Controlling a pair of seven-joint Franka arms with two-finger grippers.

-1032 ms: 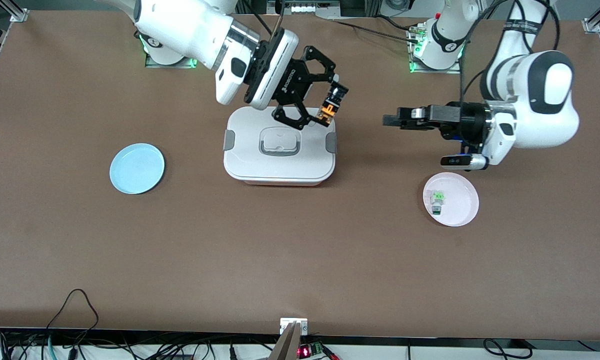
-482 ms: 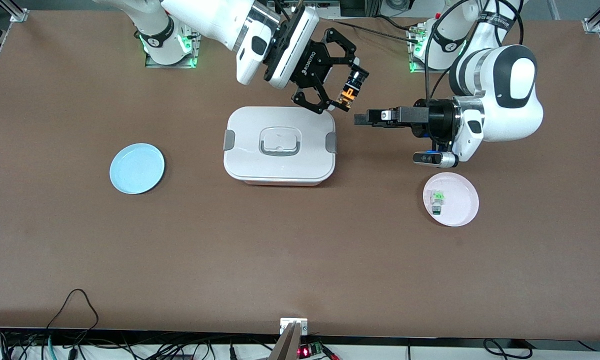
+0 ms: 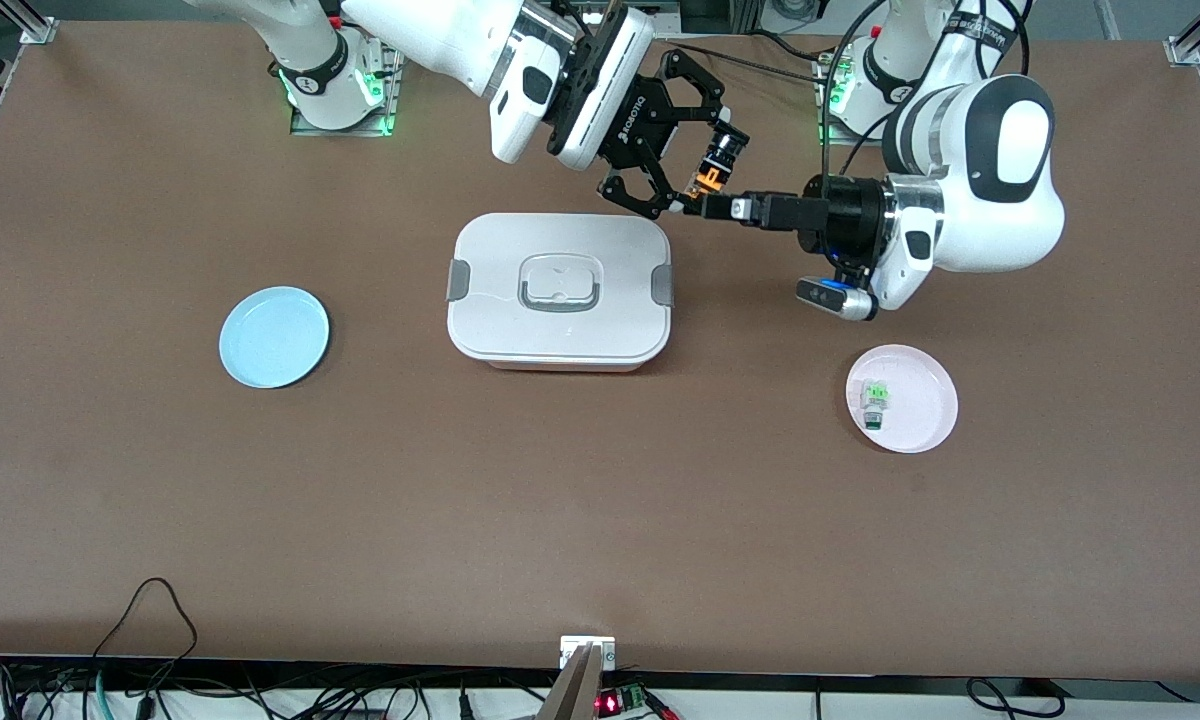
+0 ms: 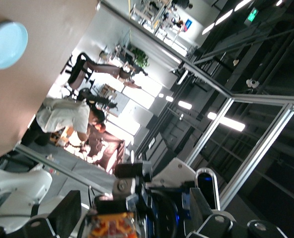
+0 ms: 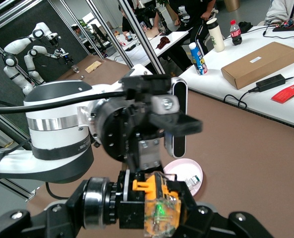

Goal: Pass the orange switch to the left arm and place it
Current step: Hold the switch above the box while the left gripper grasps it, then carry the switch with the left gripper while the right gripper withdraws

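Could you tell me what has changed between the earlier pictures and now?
The right end effector, shut on the orange switch, carried it off the box toward the left arm's end. The left end effector, open, advanced to meet it, its fingers now at the switch, not yet gripping. The box, blue plate and pink plate stayed put.

The right arm reaches from its base toward the table's middle, wrist tilted, and its gripper (image 3: 708, 180) is in the air, clamped on the switch (image 3: 712, 172). The left arm bends at the elbow with its forearm level, and its gripper (image 3: 730, 208) points sideways at the right gripper, fingers spread wide around the switch, tips close to it
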